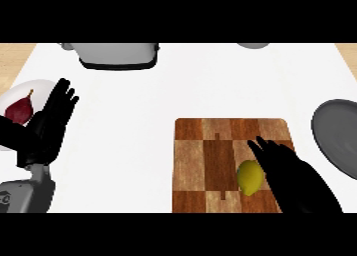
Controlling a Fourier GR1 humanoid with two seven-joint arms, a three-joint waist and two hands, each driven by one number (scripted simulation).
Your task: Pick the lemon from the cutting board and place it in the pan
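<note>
The right hand's (299, 175) black fingers (266, 149) lie straight and slightly apart over the brown checkered wooden cutting board (210, 165), just beside the small oval yellow lemon (249, 177) at its three o'clock side; whether they touch it I cannot tell. The lemon lies on the board's right half, smooth-skinned, long axis toward twelve o'clock. At three o'clock from the board, near the white table's (137, 130) right edge, sits the round grey pan (343, 140), with bare table between them. At nine o'clock the left hand (44, 127) rests open, fingers up, beside a white plate (11, 100) carrying a dark red pear-shaped fruit (22, 110). At twelve o'clock stands a grey pot-like vessel (118, 55).
</note>
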